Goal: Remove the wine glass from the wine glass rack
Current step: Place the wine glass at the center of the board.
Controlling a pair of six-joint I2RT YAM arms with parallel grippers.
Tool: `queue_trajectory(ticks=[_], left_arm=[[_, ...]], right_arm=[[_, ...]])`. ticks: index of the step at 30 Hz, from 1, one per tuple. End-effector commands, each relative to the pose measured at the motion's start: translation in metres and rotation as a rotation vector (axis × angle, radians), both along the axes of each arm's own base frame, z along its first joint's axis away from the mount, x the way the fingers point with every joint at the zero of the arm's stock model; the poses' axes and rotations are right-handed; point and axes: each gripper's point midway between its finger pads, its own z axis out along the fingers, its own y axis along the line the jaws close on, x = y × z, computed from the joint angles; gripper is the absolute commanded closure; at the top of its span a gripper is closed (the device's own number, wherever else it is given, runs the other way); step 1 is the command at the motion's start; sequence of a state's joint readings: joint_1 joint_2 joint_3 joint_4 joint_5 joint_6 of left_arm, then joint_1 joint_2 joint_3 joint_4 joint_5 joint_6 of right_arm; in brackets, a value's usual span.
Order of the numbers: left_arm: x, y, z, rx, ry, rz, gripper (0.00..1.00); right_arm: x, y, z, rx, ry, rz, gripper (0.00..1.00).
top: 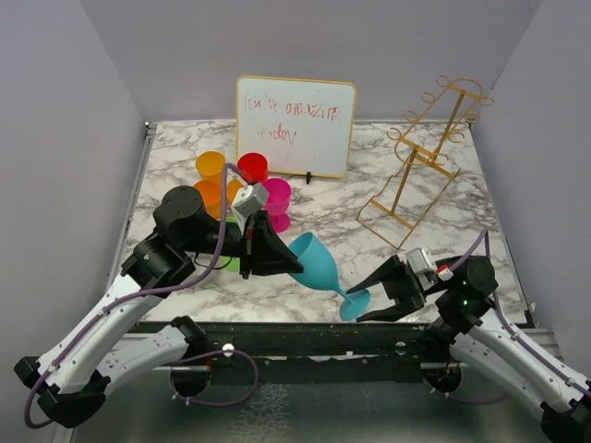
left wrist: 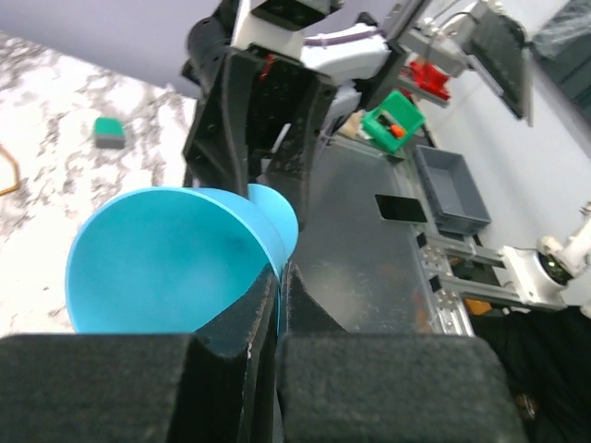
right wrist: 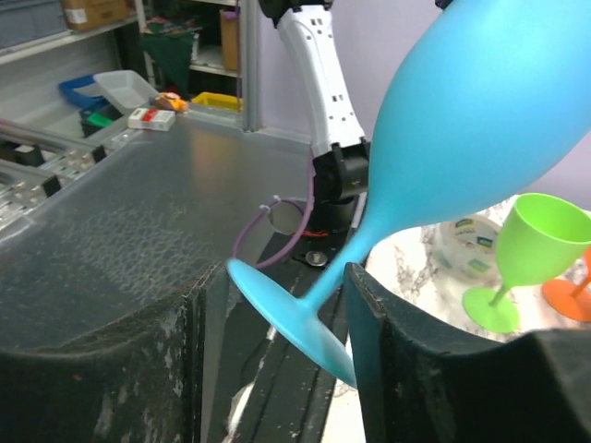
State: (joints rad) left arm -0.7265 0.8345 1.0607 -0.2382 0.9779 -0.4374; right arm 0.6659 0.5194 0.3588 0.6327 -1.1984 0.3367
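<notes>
Wrist close-up: left hand [left wrist: 279,300] on glass [left wrist: 157,263]

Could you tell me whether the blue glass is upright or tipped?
Tipped: the glass, rim pinched by the left gripper, slants foot-down into the open right gripper.

A turquoise wine glass [top: 316,262], a gold wine glass rack [top: 401,187], a grey-veined white marble table [top: 337,210].

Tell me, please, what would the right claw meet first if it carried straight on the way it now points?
The blue wine glass: its stem lies between the open fingers of the right claw, so pushing straight on would probably run it into that glass.
</notes>
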Motion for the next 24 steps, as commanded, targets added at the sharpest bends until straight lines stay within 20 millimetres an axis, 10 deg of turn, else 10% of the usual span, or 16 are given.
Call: queue_trajectory(ticks=[1, 24], left_arm=[[0.026, 0.002, -0.011, 0.086, -0.024, 0.157, 1.00], [0.112, 0.025, -0.100, 0.457, 0.108, 0.645, 1.00]], right_arm=[[0.015, 0.002, 0.011, 0.021, -0.035, -0.104, 0.38], [0.059, 0.005, 0.025, 0.015, 0.035, -0.355, 0.22]])
